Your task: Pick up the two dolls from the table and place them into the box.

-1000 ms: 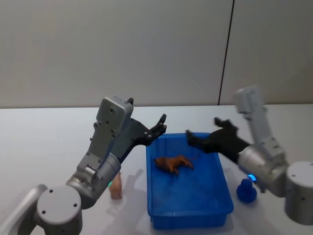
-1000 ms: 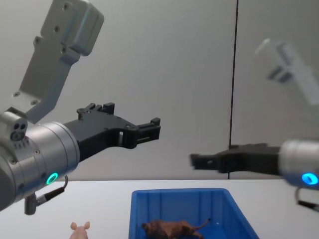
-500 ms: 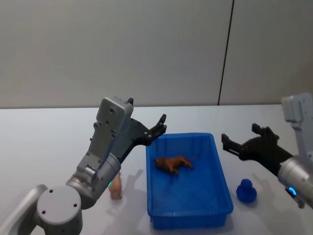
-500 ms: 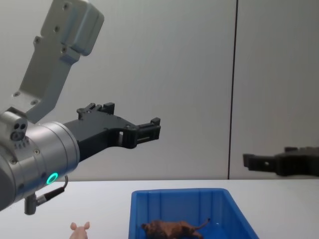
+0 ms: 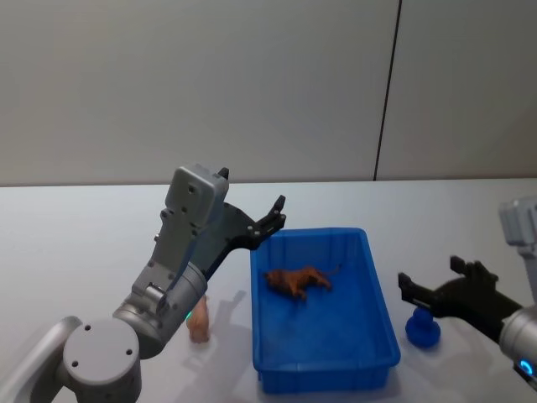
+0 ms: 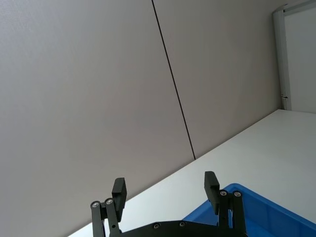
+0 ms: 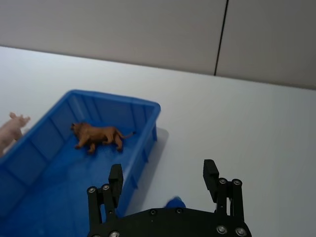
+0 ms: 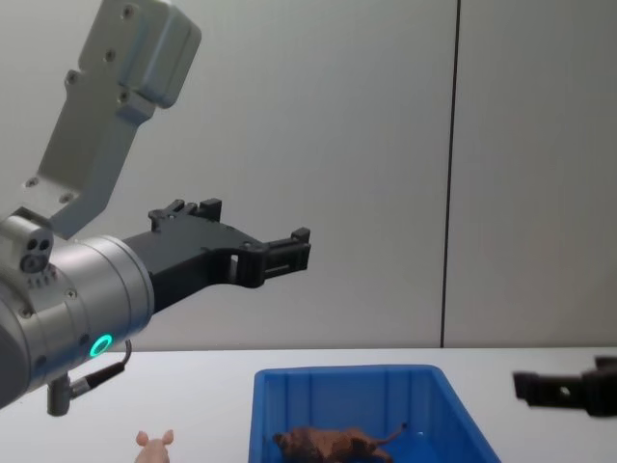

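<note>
The dark brown doll lies inside the blue box, near its far end. On the white table, left of the box, stands the pale pink doll, partly hidden behind my left arm in the head view. My left gripper hangs open and empty in the air above the box's far left corner. To the right of the box, low over the table, my right gripper is open and empty.
A small blue toy sits on the table just right of the box, under my right gripper. A grey wall with a dark vertical seam stands behind the table.
My right gripper has drawn back from over the box to the right and down, ending beside the box. The left arm and both dolls have not moved.
</note>
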{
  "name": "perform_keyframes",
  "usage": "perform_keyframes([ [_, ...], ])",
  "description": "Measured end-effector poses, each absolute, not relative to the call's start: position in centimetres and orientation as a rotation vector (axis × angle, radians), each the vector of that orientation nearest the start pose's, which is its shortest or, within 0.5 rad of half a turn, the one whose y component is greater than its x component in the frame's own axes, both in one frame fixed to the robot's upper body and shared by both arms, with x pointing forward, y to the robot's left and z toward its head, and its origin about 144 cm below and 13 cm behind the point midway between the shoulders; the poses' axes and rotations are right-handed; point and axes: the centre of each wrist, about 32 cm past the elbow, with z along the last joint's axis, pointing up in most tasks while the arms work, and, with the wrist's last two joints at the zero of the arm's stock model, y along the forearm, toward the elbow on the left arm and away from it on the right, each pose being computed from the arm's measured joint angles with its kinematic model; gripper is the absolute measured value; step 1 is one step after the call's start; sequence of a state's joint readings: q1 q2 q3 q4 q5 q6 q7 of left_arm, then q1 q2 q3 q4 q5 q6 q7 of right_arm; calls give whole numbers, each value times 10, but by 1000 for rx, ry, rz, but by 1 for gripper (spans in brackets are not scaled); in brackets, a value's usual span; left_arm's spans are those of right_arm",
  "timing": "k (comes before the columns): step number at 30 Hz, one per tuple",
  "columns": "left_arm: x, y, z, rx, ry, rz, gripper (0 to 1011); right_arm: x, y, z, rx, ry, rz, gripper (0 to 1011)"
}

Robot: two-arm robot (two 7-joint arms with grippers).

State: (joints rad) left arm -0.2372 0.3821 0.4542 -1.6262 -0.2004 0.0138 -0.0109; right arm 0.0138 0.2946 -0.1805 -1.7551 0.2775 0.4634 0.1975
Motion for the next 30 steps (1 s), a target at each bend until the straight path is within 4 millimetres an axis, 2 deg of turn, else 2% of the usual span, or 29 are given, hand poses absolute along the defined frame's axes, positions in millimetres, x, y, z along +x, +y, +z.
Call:
perform_keyframes([
  [16,492,198,1204,61,-268,1124,1001,433,-248,1174,-403,318,-1206,1001],
  [30,492,198,1204,61,-268,1124,1001,441,-249,1159,-468,323,-1200,1001],
])
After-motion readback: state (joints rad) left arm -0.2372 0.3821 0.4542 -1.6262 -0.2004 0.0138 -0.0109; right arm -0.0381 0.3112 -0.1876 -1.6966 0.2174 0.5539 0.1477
